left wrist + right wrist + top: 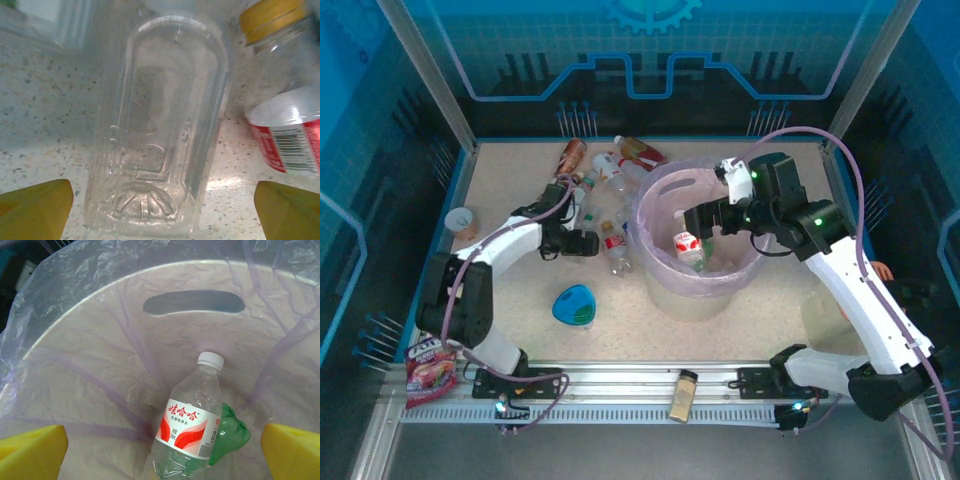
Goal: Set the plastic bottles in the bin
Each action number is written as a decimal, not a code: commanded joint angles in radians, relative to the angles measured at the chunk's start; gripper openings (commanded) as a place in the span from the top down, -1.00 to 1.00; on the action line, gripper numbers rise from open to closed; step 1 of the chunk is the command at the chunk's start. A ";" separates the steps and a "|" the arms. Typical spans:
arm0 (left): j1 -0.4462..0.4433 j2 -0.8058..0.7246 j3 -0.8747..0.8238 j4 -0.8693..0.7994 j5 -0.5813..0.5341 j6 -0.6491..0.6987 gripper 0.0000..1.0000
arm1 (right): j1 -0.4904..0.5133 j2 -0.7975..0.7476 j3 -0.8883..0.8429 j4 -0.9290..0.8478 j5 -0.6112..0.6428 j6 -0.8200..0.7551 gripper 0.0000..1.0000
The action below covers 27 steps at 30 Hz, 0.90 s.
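The bin (660,275), a wide translucent tub lined with a thin plastic bag, stands right of centre. My right gripper (697,224) hangs open above its inside. Below those jaws lie a white-capped bottle with a red and white label (192,425) and a green bottle (230,432) on the bin's floor, under the wall with a handle slot (194,302). My left gripper (586,243) is open at the bottle pile left of the bin. A clear unlabelled bottle (157,140) lies between its yellow fingers (35,205), base towards me, with gaps on both sides. A yellow-capped, red-labelled bottle (285,135) lies beside it. More bottles (610,170) lie farther back.
A blue teardrop dish (574,305) sits in front of the left gripper. A paper cup (461,218) stands at the left edge. A small jar (684,395) lies on the front rail and a red snack packet (428,365) at the near left corner.
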 commanded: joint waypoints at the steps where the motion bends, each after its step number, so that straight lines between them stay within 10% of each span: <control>1: -0.017 0.057 0.023 -0.010 -0.057 0.011 -0.90 | -0.015 -0.036 -0.019 0.010 -0.004 0.021 -1.00; 27: -0.067 -0.048 0.037 -0.012 -0.109 0.016 -0.14 | -0.023 -0.074 0.022 0.037 -0.037 0.023 -0.96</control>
